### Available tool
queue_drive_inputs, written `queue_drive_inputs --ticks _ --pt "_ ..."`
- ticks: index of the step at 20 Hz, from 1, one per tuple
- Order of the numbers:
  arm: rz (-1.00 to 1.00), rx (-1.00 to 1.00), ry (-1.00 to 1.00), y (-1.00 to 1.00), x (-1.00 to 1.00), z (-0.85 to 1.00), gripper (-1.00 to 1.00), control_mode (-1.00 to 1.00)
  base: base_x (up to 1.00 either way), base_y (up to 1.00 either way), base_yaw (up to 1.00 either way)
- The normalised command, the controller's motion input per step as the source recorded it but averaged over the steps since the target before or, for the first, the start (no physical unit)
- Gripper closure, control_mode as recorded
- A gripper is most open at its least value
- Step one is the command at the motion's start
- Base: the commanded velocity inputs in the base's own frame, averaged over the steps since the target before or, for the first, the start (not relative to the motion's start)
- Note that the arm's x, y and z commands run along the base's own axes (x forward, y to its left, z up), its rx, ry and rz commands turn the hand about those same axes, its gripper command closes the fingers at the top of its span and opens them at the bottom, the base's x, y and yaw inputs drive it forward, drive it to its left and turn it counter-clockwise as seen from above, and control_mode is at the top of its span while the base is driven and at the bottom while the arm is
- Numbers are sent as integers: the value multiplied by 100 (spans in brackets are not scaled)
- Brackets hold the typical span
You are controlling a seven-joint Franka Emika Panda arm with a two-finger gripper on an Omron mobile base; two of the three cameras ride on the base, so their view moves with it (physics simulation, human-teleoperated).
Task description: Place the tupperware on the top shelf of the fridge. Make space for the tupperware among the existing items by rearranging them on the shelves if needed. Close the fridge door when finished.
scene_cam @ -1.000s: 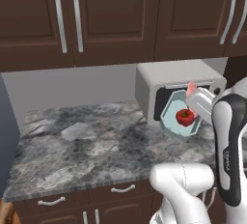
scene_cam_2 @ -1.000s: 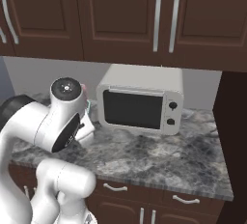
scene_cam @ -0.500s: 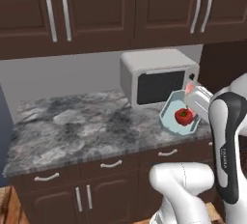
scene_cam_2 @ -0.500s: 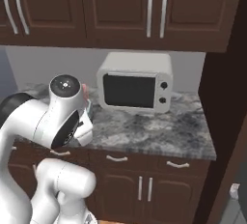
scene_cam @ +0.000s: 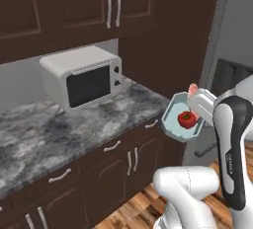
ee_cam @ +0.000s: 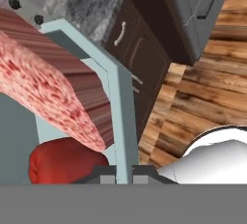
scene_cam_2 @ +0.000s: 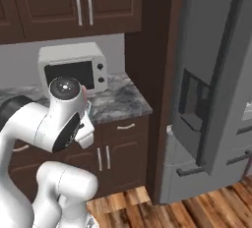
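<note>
Dark cabinets over a grey marbled counter (scene_cam: 74,129); white microwave (scene_cam: 81,77) on it. Grey fridge (scene_cam_2: 211,89) stands right of the counter, one door open. Gripper (scene_cam: 197,105) fingers clamped on the tupperware (scene_cam: 182,118) rim, held in the air off the counter's edge; 1 red piece and 1 pink strip inside.

My claw (scene_cam: 197,105) grips the rim of the tupperware (scene_cam: 182,120), its jaws closed on it; in the hand view the tupperware (ee_cam: 108,102) runs off the left and bottom edges; the fridge (scene_cam_2: 211,89) is cut by the right edge, its shelves out of sight; my own arm hides part of the tabletop (scene_cam_2: 118,99).
</note>
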Motion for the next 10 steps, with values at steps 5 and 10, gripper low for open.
queue_drive_inputs --ticks 5,10 --pt "0 0 0 0 0 0 100 100 -17 -84 -53" --pt "0 0 0 0 0 0 100 100 -16 -100 -40"
